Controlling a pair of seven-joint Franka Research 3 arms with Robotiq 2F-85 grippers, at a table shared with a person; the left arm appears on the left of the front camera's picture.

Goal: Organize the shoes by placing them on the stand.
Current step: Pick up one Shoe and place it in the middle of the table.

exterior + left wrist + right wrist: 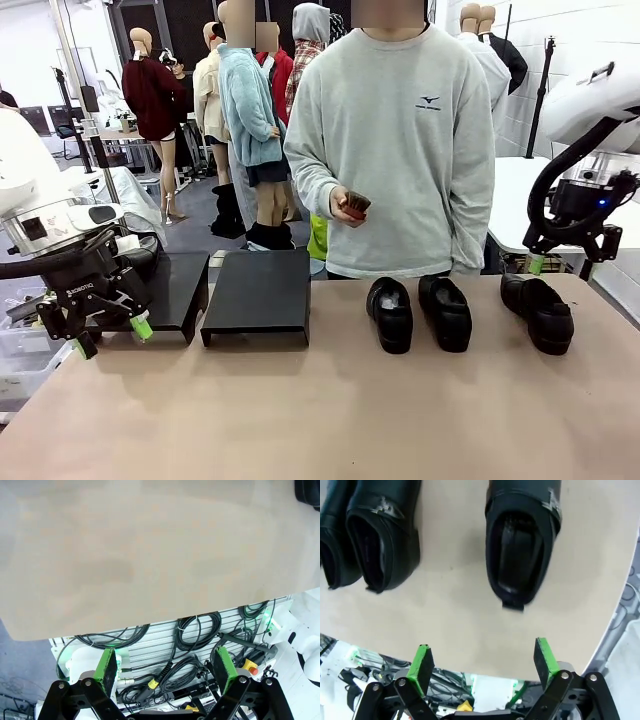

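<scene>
Black glossy shoes stand on the tan table, toes away from me. Two sit side by side in the middle (390,315) (445,312). Farther right is another (540,312); no second one is pressed against it. The black stand (258,290) is at the far left-centre, with a second stand (185,285) beside it. My left gripper (112,337) (167,667) hangs open in front of that second stand. My right gripper (560,265) (482,660) is open above the far right edge, just behind one shoe (520,545), with two more (382,540) beside it.
A person in a grey sweatshirt (400,130) stands at the far side of the table, with a small dark object in one hand (352,205). Bare tabletop (300,420) stretches across the near half. Cables and a grey rail (190,640) lie below the table edge.
</scene>
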